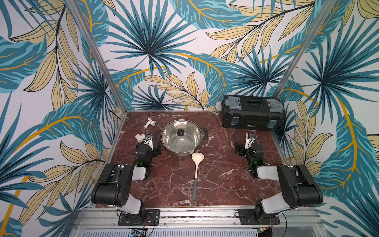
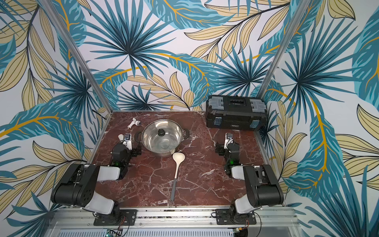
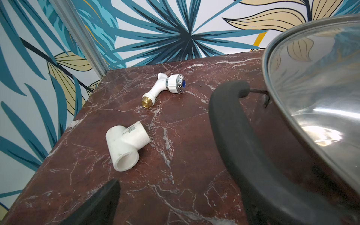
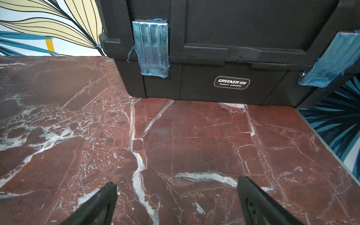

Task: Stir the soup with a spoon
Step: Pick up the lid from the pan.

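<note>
The spoon, cream-white bowl and slim grey handle, lies flat on the marble table in both top views, its bowl just in front of the pot. The steel pot carries a glass lid with a black knob. The soup is out of view; only bare steel shows through the lid. My left gripper sits open beside the pot's left handle, holding nothing. My right gripper stands open over bare marble to the right, far from the spoon.
A black toolbox fills the back right corner, right ahead of the right gripper. A white tee pipe fitting and a white tap lie at the back left by the left gripper. Patterned walls close three sides.
</note>
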Controlling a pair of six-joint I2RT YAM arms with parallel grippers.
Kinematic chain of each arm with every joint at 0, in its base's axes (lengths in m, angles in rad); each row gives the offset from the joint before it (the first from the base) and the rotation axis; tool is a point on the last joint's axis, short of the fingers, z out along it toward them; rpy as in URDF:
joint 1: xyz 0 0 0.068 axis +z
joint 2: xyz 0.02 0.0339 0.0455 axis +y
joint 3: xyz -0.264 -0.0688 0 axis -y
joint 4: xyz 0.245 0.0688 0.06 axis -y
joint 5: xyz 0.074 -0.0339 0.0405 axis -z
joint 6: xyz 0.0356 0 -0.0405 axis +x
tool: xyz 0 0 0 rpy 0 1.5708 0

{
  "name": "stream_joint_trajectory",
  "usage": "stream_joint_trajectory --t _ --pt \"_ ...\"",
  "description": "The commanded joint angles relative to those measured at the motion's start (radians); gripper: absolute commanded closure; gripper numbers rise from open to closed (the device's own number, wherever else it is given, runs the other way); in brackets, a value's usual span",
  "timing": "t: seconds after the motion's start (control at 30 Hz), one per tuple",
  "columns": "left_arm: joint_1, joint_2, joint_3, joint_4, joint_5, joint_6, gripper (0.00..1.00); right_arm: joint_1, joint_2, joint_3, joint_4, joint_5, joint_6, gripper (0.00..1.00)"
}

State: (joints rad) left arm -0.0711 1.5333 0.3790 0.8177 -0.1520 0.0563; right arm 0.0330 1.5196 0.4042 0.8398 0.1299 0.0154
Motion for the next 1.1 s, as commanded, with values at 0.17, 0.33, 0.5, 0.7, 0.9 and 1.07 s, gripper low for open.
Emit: stream_joint_trajectory --t 0.17,0.33,0.5,0.7,0.9,1.07 --pt "-0.001 -0.013 0.032 -0.003 0.006 0.008 0.00 -0.004 -0.010 0.005 0.011 -0.004 0.007 0.01" --pt "-0.001 -0.013 0.032 -0.003 0.005 0.008 0.00 -0.002 -0.010 0.005 0.012 -0.005 0.007 0.01" --pt "-0.001 -0.013 0.032 -0.003 0.006 0.008 0.00 -0.003 -0.010 0.005 0.012 -0.004 0.006 0.01" --pt "-0.001 -0.013 0.032 -0.002 0.005 0.008 0.00 -0.002 -0.010 0.005 0.012 -0.005 0.007 0.00" --pt "-0.003 -0.071 0.079 -0.127 -0.018 -0.002 0.00 -0.002 -0.100 0.111 -0.237 0.021 0.007 0.01" --pt "-0.003 -0.187 0.286 -0.632 -0.127 -0.091 0.00 -0.003 -0.223 0.363 -0.754 0.078 0.066 0.01"
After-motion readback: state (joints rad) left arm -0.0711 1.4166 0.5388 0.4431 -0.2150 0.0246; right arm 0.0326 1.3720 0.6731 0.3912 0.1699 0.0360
